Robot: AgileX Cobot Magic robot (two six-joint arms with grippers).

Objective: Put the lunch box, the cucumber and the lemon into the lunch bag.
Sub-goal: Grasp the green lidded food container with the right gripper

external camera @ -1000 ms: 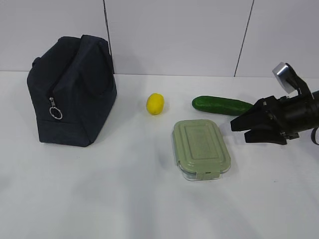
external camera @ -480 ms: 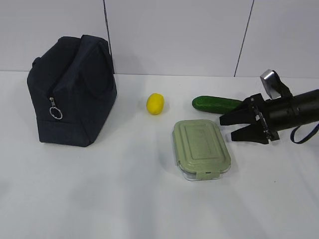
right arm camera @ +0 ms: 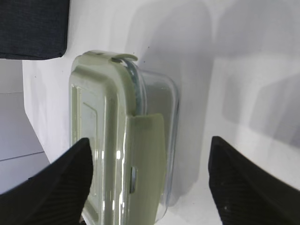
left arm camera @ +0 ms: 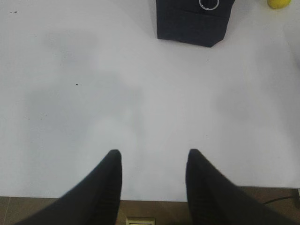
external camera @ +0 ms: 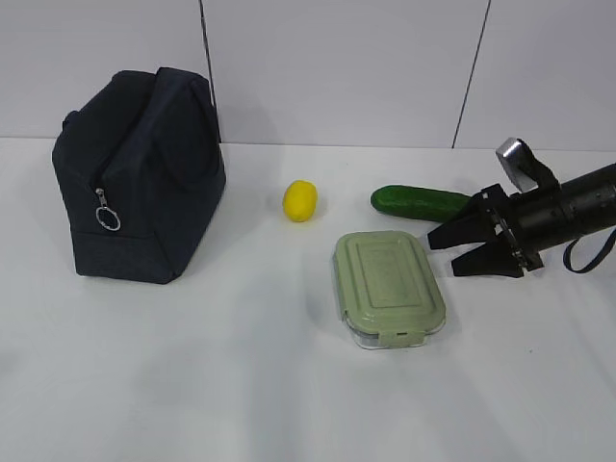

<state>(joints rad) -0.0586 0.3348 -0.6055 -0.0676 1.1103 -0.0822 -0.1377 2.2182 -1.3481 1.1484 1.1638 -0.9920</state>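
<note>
Exterior view: the bag (external camera: 138, 174) stands far left on the table (external camera: 241, 385), zipper ring (external camera: 108, 220) facing near. The lemon (external camera: 299, 200) lies right of it, the cucumber (external camera: 423, 202) farther right. The box (external camera: 388, 287) sits nearer, lid on. The right gripper (external camera: 446, 252), jaws apart, is low just right of the box.

Left wrist view: the left gripper (left arm camera: 152, 159) hangs with fingers apart over bare table; bag (left arm camera: 192, 21) and lemon (left arm camera: 278, 3) are far off.

Right wrist view: spread fingers (right arm camera: 56, 180) are just short of the box (right arm camera: 119, 145), not touching it.

Exterior view looks slantwise down the table (external camera: 241, 385); wrist views sit low, sharing its lunch bag (left arm camera: 192, 23) and lunch box (right arm camera: 117, 154).
</note>
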